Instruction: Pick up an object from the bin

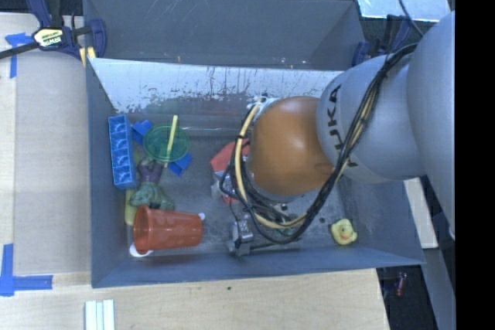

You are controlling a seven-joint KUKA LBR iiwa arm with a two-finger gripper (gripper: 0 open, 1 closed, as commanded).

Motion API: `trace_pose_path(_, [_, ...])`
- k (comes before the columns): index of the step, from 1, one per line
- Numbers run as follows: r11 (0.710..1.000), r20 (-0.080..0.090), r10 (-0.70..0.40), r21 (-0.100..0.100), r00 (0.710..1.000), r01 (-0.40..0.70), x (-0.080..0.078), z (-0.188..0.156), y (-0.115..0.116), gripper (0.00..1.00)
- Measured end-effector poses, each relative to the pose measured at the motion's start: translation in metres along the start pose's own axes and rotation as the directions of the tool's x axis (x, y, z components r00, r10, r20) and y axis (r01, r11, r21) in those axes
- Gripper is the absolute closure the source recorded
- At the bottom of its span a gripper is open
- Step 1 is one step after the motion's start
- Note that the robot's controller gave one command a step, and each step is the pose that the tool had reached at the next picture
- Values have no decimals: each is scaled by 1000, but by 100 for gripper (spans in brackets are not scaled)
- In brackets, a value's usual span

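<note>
I cannot tell whether my pincer, low in the bin, is apart or together. The orange-red cup lies on its side beside it, toward the view's left, long axis pointing at it

Tipped cup sits front-left in the bin, studded brick behind it along the left wall, duck front-right.

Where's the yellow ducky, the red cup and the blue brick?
yellow duck (343,232), camera view, on its body.
red cup (166,229), camera view, middle of its side wall.
blue brick (120,151), camera view, middle of its studded face.
</note>
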State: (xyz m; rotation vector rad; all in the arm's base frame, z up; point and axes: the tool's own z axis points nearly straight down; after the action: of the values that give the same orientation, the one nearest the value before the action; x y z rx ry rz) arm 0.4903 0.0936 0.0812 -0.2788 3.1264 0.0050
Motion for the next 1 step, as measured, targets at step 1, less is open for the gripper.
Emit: trace_pose_path(1, [1000,4,15,1,1000,-15,-7,7,-13,0])
